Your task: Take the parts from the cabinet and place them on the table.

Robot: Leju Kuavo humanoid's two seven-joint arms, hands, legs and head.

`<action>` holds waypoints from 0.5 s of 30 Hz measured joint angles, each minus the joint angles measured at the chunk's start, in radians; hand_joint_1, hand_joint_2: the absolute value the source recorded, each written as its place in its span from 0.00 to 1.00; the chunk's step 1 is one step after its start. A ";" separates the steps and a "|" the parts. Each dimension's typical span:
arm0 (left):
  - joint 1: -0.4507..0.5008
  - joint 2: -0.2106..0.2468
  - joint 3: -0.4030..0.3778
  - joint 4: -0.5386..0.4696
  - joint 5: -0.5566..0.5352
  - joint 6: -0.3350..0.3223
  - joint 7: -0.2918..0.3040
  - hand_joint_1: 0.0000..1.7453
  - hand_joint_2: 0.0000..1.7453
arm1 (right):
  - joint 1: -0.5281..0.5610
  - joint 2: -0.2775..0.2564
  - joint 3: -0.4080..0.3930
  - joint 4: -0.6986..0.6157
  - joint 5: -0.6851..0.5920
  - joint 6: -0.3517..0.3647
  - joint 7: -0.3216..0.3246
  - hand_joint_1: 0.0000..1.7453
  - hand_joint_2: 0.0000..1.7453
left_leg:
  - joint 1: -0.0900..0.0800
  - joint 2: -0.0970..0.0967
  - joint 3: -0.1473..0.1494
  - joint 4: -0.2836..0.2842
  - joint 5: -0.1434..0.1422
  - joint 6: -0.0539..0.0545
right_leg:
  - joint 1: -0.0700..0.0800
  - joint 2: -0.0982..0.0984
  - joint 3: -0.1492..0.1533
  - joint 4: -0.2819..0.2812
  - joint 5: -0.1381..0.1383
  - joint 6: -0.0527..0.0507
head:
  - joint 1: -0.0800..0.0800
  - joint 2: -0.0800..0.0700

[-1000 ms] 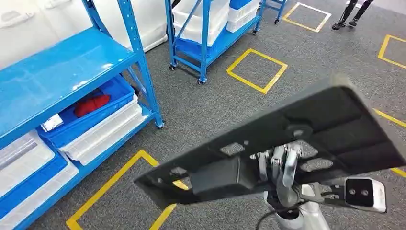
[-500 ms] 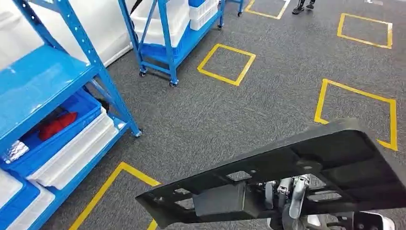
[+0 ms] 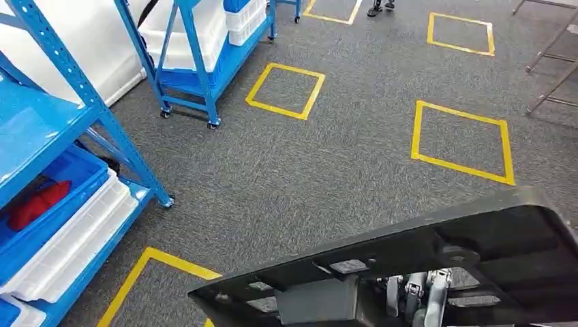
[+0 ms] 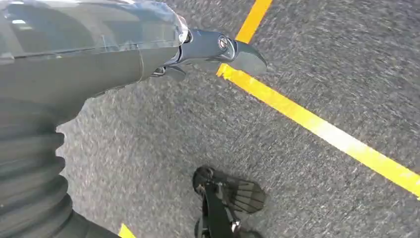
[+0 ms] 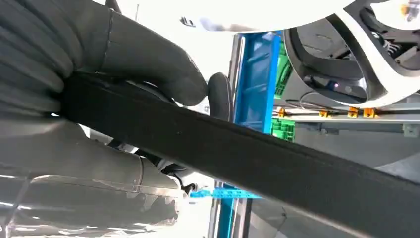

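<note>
Right hand, head view: grips long black plastic panel from beneath, carried over grey carpet — could tip. Left wrist view: left hand hangs holding nothing; spread unclear. Right wrist view: thumb clamps panel edge — could slip.

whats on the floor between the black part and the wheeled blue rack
In the head view, bare grey carpet lies between the black part and the wheeled blue rack, plus one yellow tape square.
</note>
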 joint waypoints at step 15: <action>-0.007 -0.014 -0.003 0.000 -0.021 -0.015 0.003 0.00 1.00 | 0.033 0.060 -0.011 -0.037 0.045 -0.005 0.000 1.00 1.00 | -0.005 0.036 -0.009 0.091 -0.093 -0.046 | -0.005 -0.047 0.063 -0.111 0.056 -0.047 | 0.000 0.000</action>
